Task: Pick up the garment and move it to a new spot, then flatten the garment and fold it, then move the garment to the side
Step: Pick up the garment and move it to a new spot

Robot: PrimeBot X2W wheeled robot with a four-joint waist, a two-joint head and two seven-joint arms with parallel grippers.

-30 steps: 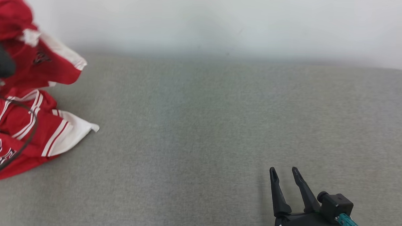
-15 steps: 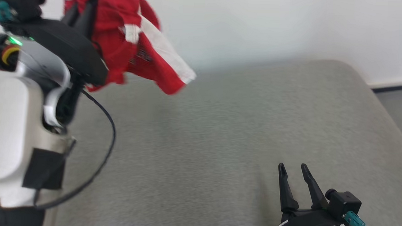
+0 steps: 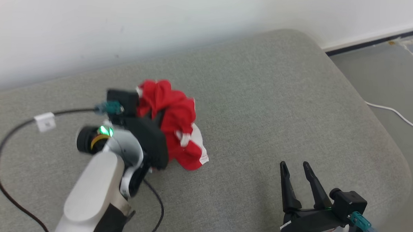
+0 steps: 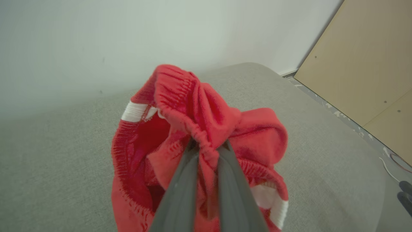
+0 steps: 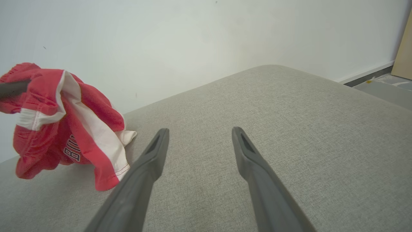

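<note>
Pinching the gathered elastic edge of the red-and-white garment, the left gripper has both dark fingers pressed together on the cloth. The garment hangs from it in a crumpled bunch over the middle-left of the grey cushion, its white-banded lower hem down at the cushion surface, though contact cannot be told. Right gripper: fingers spread wide, low over the near right part of the cushion, well apart from the garment; surroundings: pale wall behind, grey floor to the right carrying a white cable, and a black cable looping beside the left arm.
</note>
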